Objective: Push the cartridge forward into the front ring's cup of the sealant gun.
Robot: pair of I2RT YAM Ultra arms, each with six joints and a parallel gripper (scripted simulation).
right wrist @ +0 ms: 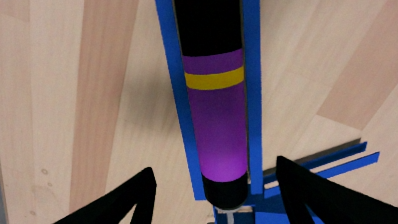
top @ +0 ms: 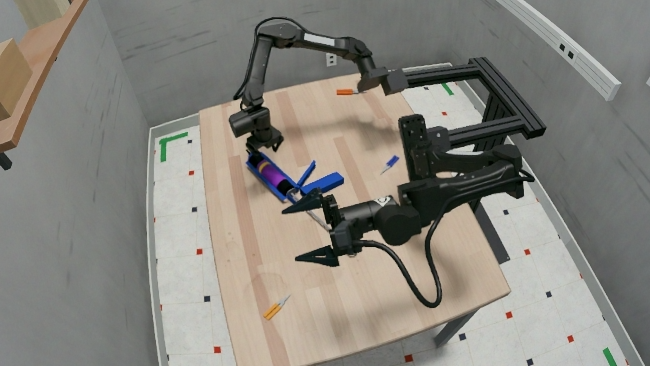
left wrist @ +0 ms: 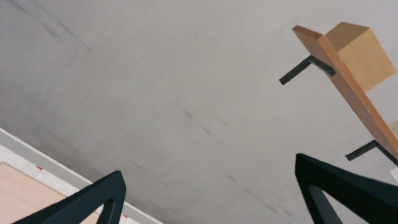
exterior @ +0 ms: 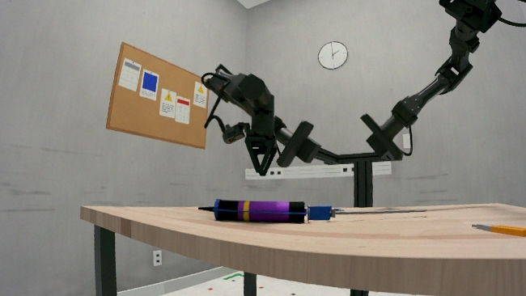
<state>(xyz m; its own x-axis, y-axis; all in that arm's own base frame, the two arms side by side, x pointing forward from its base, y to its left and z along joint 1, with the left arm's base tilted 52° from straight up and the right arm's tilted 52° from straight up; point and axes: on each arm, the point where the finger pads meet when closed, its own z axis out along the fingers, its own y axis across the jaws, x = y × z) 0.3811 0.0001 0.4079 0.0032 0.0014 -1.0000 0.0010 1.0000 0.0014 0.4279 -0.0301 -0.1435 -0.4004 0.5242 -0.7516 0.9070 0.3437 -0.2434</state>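
Wooden table [top: 300, 310] [exterior: 283, 243] [left wrist: 22, 192] [right wrist: 100, 100] is seen under the sealant gun [top: 324, 183] [exterior: 320, 213] [right wrist: 254, 100]; above it, the right claw [top: 262, 149] [exterior: 262, 174] [right wrist: 213, 170] is opened, empty; near it, the left claw [top: 289, 235] [left wrist: 206, 171] is opened wide.

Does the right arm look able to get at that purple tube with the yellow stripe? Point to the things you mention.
Probably yes: the right end effector [top: 261, 148] [exterior: 262, 173] [right wrist: 213, 170] is open above the purple-and-black cylindrical cartridge [top: 273, 174] [exterior: 265, 211] [right wrist: 220, 125], with nothing visible between them.

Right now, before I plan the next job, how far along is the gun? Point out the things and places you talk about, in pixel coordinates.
Done: cartridge [top: 272, 175] [exterior: 267, 211] [right wrist: 220, 125] lies in the gun, nozzle [exterior: 205, 209] through the front ring [exterior: 218, 209]; it looks seated. In hand: nothing; right claw [top: 264, 147] [exterior: 263, 174] [right wrist: 216, 175] hovers open above. Left: perhaps only a seating check.
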